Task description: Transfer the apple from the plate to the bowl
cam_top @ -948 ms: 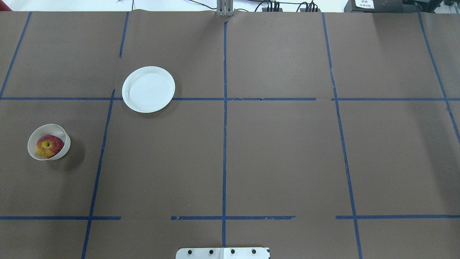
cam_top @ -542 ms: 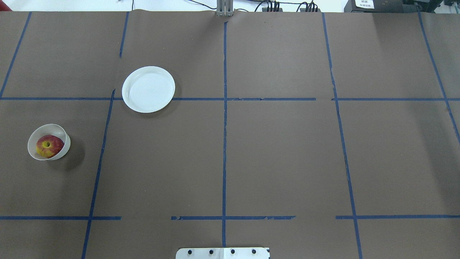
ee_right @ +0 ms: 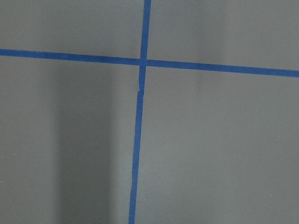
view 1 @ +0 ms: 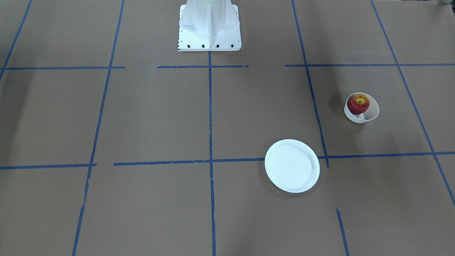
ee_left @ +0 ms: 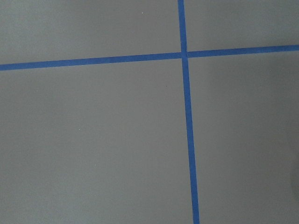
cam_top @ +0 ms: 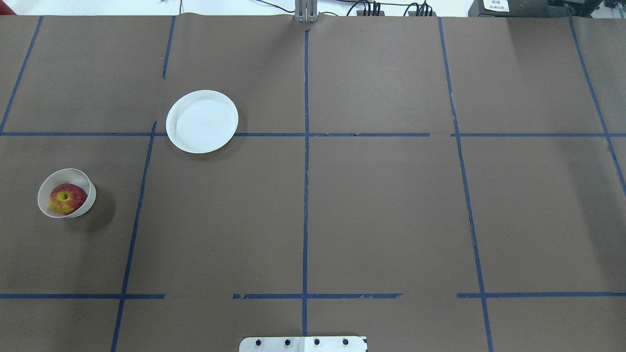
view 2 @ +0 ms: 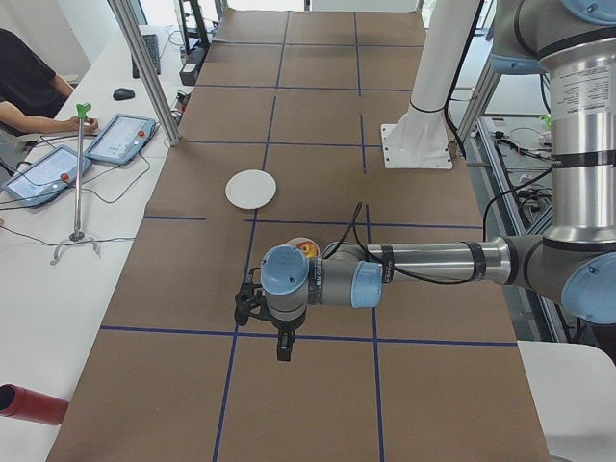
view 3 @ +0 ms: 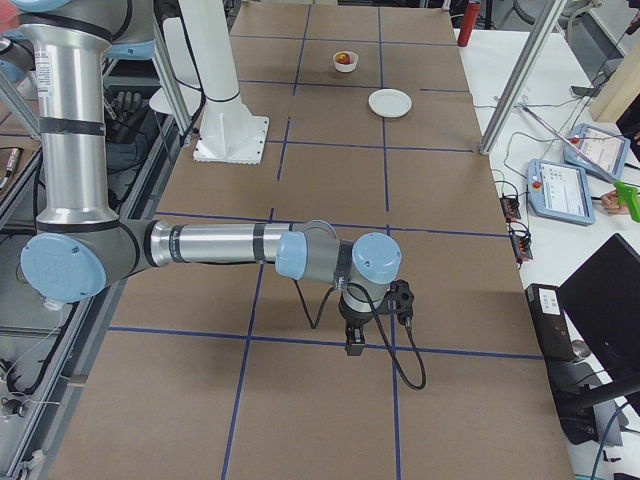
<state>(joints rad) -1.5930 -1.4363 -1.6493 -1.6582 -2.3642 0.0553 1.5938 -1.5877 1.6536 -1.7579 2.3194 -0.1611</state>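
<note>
- Far left of the overhead view: the bowl (cam_top: 91, 194) holds the apple (cam_top: 66, 199), stem dimple up. It is round, so there is no long axis to align on.
- Next right and further from the robot: the plate (cam_top: 202, 121) lies bare, well apart from the bowl. Transfer judged complete.
- The left gripper (view 2: 283, 348) hangs over the worktop (cam_top: 381, 205). It is on the nearer arm, and the apple lies beyond it, partly hidden by the forearm. Cannot tell whether the fingers are apart.
- The right gripper (view 3: 352, 342) is well apart from the apple, toward the opposite end. Fingers' state likewise cannot be told.

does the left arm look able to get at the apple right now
Probably yes: the apple sits uncovered in the open bowl, on the side of the left arm, and nothing stands over it.
</note>
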